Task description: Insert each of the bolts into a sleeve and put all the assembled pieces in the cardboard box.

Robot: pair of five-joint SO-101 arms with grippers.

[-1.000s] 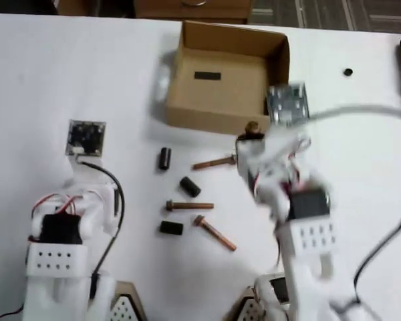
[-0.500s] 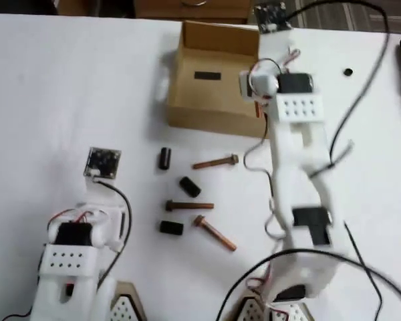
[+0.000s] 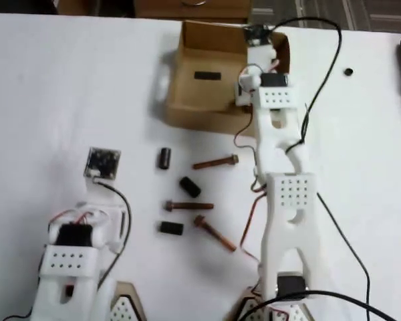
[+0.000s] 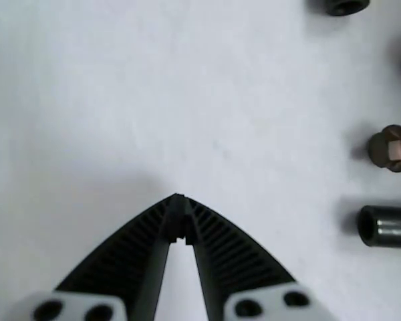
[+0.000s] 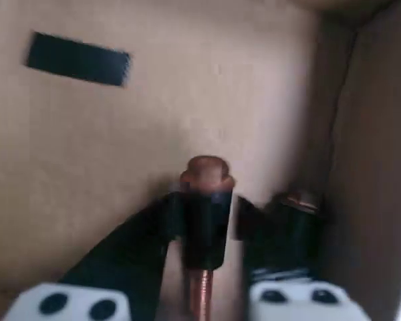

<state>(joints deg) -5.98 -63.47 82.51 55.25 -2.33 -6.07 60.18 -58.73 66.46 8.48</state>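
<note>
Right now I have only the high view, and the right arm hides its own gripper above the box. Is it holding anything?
Observer: Yes. The right gripper is shut on a black sleeve with a copper bolt through it.
Operator: Is that piece inside yet?
Observer: It is over the floor of the cardboard box, close to a side wall.
Operator: And the other arm?
Observer: The left gripper is shut and empty over the table, with a loose sleeve lying beside it.
</note>
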